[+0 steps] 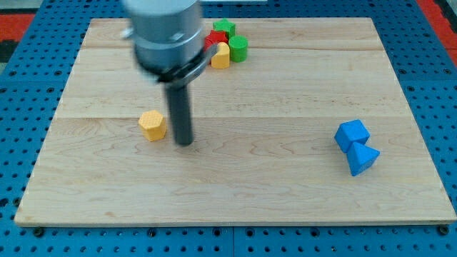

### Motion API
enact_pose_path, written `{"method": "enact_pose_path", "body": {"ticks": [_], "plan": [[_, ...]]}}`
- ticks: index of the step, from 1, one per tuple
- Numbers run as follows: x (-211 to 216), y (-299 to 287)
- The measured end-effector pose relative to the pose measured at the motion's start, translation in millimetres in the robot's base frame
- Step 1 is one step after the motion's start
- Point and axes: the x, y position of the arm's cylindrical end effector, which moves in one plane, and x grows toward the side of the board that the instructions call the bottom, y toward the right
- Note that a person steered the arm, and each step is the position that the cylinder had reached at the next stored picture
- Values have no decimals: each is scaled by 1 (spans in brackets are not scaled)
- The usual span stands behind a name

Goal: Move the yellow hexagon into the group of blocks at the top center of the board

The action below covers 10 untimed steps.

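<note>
The yellow hexagon lies on the wooden board at the view's left of centre. My tip rests on the board just to the view's right of it, a small gap apart and slightly lower. At the view's top centre stands a group of blocks: a green star, a green cylinder, a yellow block and a red block, partly hidden behind my arm.
A blue cube and a blue triangular block sit touching at the view's right. The board ends on a blue pegboard surround on all sides. My arm's grey body covers the top left of centre.
</note>
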Motion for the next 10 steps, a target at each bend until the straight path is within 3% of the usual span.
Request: {"method": "enact_pose_path", "body": {"ticks": [1,2,3,7,10], "plan": [[-2,-37],[-52,-44],[-60,-41],[-42,-14],[-119,-32]]}}
